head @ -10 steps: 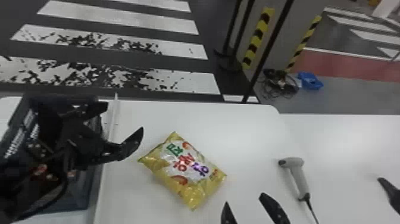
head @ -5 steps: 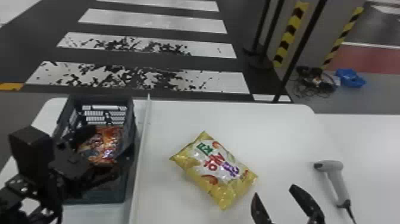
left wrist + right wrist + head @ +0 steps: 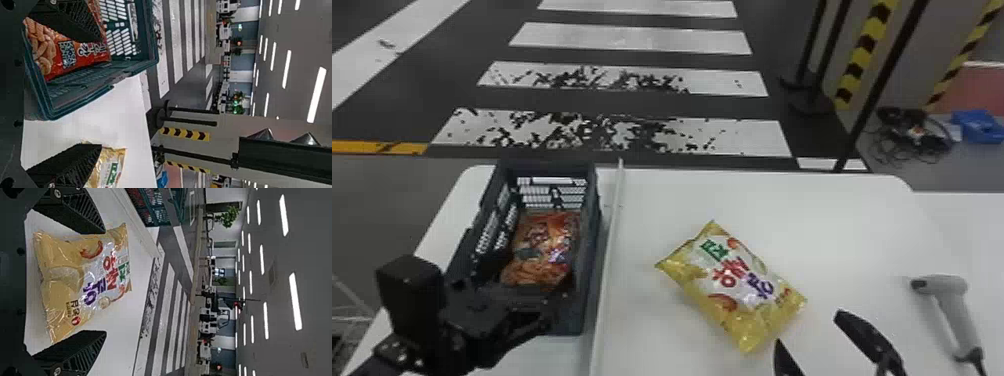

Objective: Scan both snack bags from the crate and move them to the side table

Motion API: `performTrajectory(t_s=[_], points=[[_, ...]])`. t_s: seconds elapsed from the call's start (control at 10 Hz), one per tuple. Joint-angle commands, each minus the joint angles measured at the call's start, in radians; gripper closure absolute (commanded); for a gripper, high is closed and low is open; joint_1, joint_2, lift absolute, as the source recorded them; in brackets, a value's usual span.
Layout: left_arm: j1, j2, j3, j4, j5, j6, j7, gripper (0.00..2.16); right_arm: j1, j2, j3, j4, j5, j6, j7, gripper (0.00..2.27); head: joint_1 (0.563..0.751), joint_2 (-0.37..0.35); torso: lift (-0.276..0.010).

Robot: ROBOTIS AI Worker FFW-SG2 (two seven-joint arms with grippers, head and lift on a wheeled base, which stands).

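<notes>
L claw spread nr crate; red snack bag inside.

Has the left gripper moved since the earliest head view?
Yes. In the head view, the left gripper has moved left, from reaching past the crate's right wall to over its near end.

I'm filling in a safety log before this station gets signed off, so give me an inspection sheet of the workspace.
Surface: white table, thin pale strip beside the crate
Job's things: red-orange snack bag in crate; yellow snack bag and handheld scanner on table
Clutter: unidentified blue item on floor
Grippers: left hand open, over crate's near end; right hand open, near yellow bag
Cables: scanner cable; floor tangle
Surroundings: crosswalk stripes, yellow-black markings
</notes>
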Motion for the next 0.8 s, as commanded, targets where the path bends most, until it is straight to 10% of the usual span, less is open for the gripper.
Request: performTrajectory(t_s=[0.0, 0.4, 0.7], points=[[0.033, -0.012, 0.021, -0.004, 0.001, 0.0, -0.002, 0.04, -0.008, -0.011, 0.034, 0.006, 0.08, 0.026, -0.001, 0.08, 0.695, -0.005, -0.095], [0.091, -0.012, 0.06, -0.003, 0.001, 0.0, -0.009, 0.04, -0.06, -0.013, 0.123, 0.101, 0.261, 0.01, -0.039, 0.08, 0.695, 0.087, -0.095], [0.099, 0.002, 0.067, 0.002, 0.009, 0.0, -0.015, 0.04, -0.092, -0.054, 0.227, 0.146, 0.479, 0.016, -0.234, 0.08, 0.695, 0.121, -0.095]])
